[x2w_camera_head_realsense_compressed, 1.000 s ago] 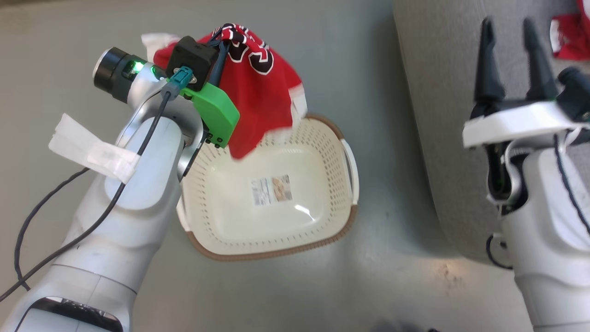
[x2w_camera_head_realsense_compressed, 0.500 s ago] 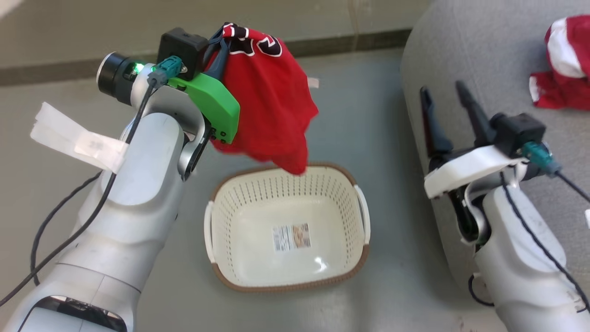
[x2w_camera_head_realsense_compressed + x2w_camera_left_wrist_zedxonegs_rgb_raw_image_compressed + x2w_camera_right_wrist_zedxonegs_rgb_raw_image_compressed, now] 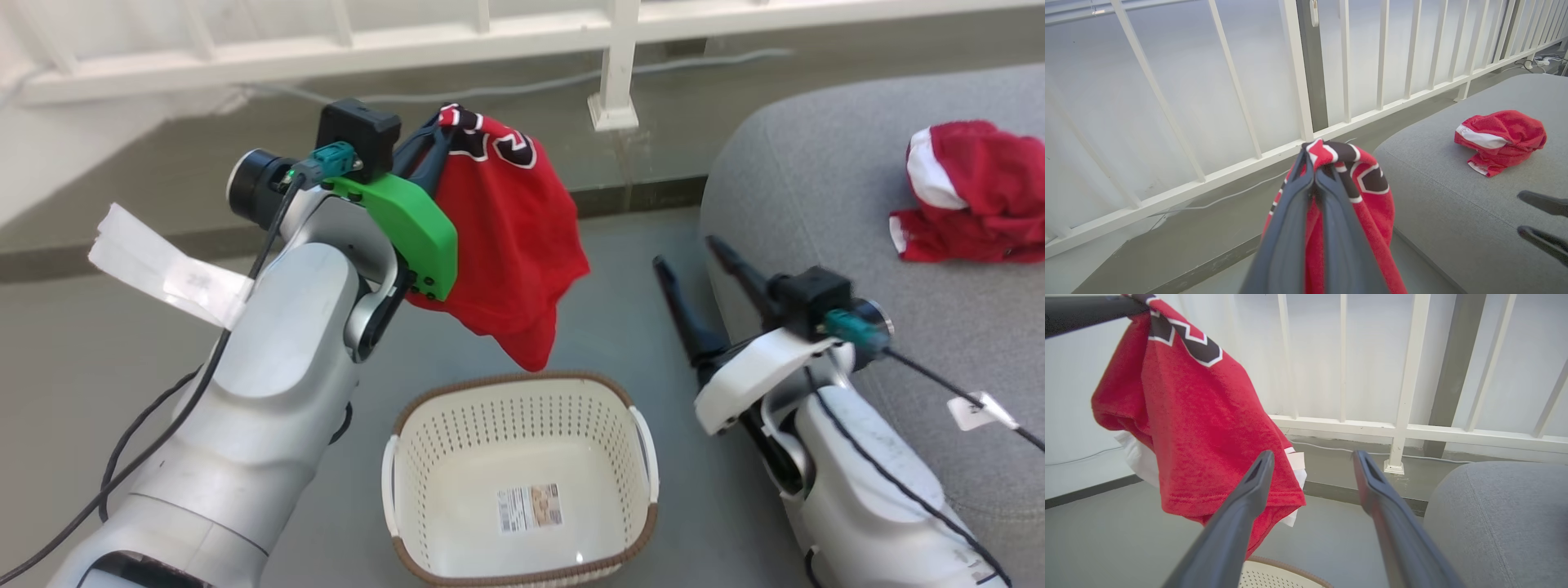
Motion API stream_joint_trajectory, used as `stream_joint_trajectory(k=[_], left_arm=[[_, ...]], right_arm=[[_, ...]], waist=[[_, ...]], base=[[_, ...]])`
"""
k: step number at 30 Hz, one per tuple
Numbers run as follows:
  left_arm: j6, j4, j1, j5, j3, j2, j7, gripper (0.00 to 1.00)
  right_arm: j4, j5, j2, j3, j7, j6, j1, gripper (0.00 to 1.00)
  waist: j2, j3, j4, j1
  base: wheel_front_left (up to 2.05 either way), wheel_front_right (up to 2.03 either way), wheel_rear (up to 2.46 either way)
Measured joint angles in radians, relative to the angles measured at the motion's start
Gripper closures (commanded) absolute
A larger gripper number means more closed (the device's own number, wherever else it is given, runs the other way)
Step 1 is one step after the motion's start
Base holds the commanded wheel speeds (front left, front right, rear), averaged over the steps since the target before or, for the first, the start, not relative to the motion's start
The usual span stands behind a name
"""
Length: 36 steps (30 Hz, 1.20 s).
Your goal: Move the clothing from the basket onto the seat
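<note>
My left gripper is shut on the collar end of the red jersey, which hangs in the air above and behind the basket. In the left wrist view the two fingers pinch the jersey at their tips. The cream basket stands on the floor with nothing but its label inside. Red shorts with a white stripe lie crumpled on the grey seat at the right. My right gripper stands open with nothing in it, between basket and seat; past its fingers hangs the jersey.
A white railing with upright bars runs along the back, a thin cable on the floor at its foot. Grey floor surrounds the basket. A strip of white tape sticks out from my left forearm.
The head camera has tilted up, bringing the railing and more of the seat into view. The jersey now hangs clear above the basket's rim. Both grippers keep their states.
</note>
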Motion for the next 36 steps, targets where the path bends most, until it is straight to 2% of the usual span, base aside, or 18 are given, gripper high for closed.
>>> stream_joint_trajectory(k=[10, 13, 21, 28, 36], left_arm=[[0.036, -0.062, 0.000, -0.052, -0.058, -0.001, 0.036, 1.00], [0.038, -0.080, 0.000, -0.061, -0.086, -0.001, 0.045, 1.00], [0.079, -0.099, 0.000, -0.070, -0.113, -0.001, 0.072, 1.00], [0.109, -0.113, 0.000, -0.074, -0.125, -0.001, 0.086, 1.00], [0.133, -0.126, 0.000, -0.082, -0.150, -0.001, 0.098, 1.00]], right_arm=[[0.005, -0.005, 0.023, 0.185, 0.027, 0.016, -0.001, 0.00], [0.005, 0.009, 0.029, 0.228, 0.027, 0.016, -0.001, 0.00], [-0.019, 0.086, 0.030, 0.384, 0.027, 0.016, -0.003, 0.00], [-0.026, 0.122, 0.029, 0.406, 0.027, 0.016, -0.042, 0.00], [0.011, 0.121, 0.029, 0.385, 0.027, 0.016, -0.064, 0.00]], waist=[[0.0000, -0.076, 0.014, 0.0000], [0.0000, -0.082, 0.023, 0.0000], [0.0000, -0.092, 0.039, 0.0000], [0.0000, -0.094, 0.041, 0.0001], [0.0000, -0.089, 0.035, 0.0001]], base=[[0.00, 0.00, 0.00], [0.00, 0.00, 0.00], [0.00, 0.00, 0.00], [0.00, 0.00, 0.00], [0.00, 0.00, 0.00]])
